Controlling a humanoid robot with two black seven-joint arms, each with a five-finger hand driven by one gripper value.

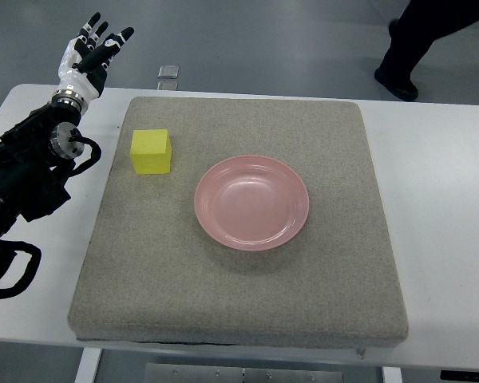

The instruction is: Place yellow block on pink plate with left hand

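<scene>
we find nothing done: block [151, 152] sits left of the empty plate [251, 203]; left hand [90, 53], fingers spread, holds nothing.

yellow block [151, 151]: small cube, flat on the grey mat, upper-left area, untouched | pink plate [251, 202]: round, shallow, upright and empty, near mat centre | relation: block up-left of plate, apart, not touching
</scene>
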